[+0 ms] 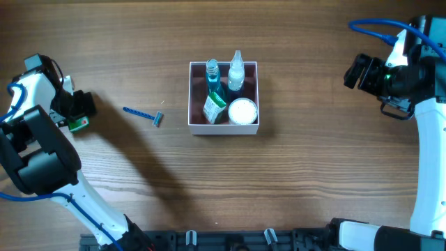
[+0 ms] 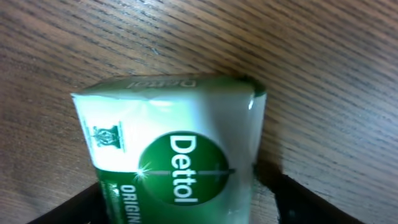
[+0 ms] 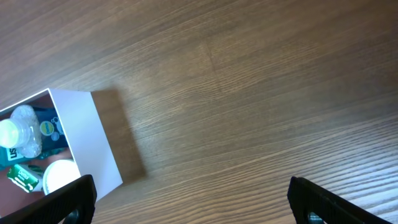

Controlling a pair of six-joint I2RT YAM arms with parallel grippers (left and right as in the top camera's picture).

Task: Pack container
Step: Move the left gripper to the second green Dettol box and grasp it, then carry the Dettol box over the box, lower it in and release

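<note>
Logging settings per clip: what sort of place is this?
Likely a robot lab bench: bare wooden table, left arm and right arm flanking it, toiletries staged in a box, soap in the left claw.

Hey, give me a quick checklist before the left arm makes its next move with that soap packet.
1. Soap packet between left gripper fingers: ok.
2. Packet lifted off the table: cannot tell.
3. Room left in container: cannot tell, looks crowded.
4. Low path to container clear: not ok, razor lies between.
5. Right gripper open, away from container: ok.
</note>
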